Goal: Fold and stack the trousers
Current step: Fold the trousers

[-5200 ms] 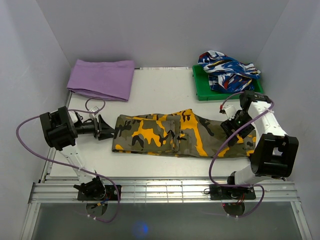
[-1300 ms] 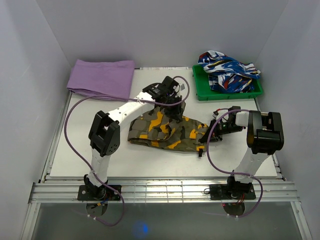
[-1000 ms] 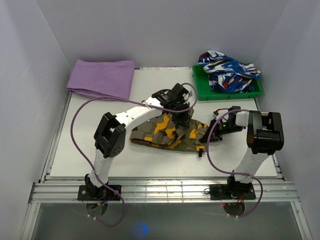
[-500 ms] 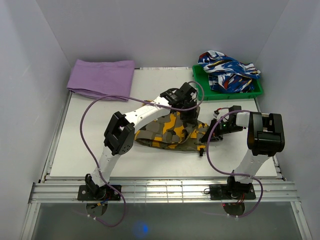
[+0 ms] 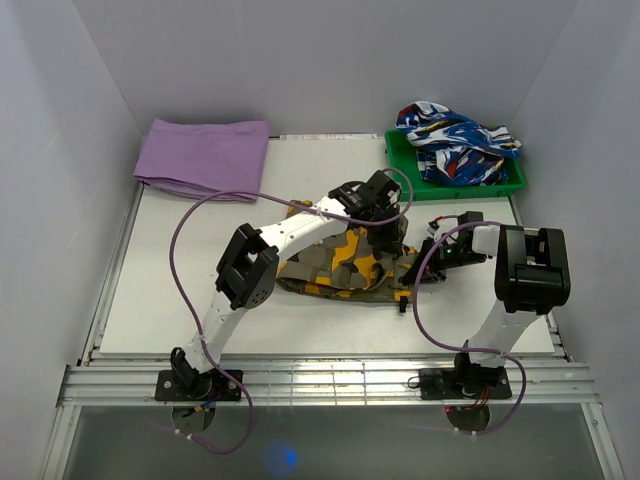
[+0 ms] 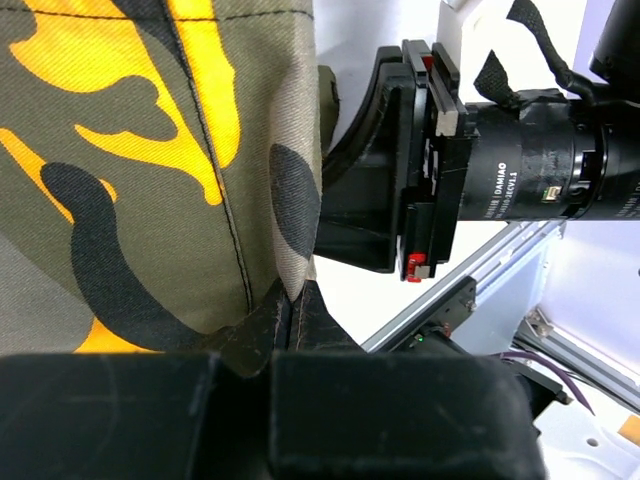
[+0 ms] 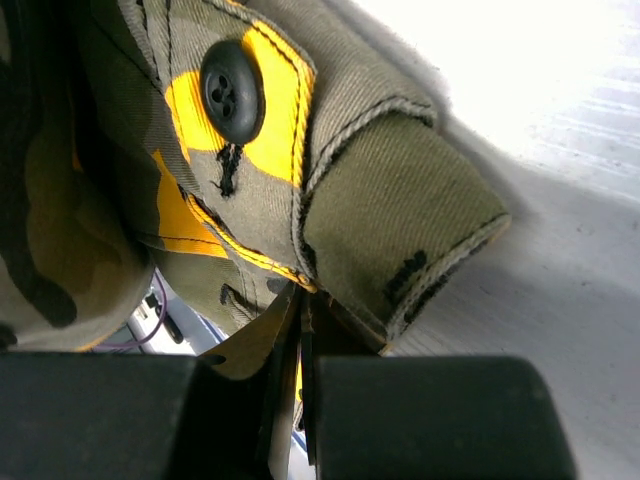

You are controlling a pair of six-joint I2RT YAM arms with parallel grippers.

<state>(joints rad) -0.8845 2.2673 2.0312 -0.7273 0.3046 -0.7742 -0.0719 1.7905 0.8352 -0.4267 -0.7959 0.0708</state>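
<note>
Olive, orange and black camouflage fabric trousers point(image 5: 335, 272) lie bunched at the middle of the white table point(image 5: 180, 290). The left gripper point(image 5: 388, 240) and right gripper point(image 5: 416, 268) are each clamped tight on their cloth.

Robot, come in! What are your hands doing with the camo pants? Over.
Left gripper shut on trousers edge. Right gripper shut on their buttoned end. Trousers bunched mid-table. Purple cloth, green tray at back, not in way.

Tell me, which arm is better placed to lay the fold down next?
Left, probably. The left gripper grips an edge of the trousers beside the right gripper, which clamps the buttoned end, so it need only lower and release.
</note>
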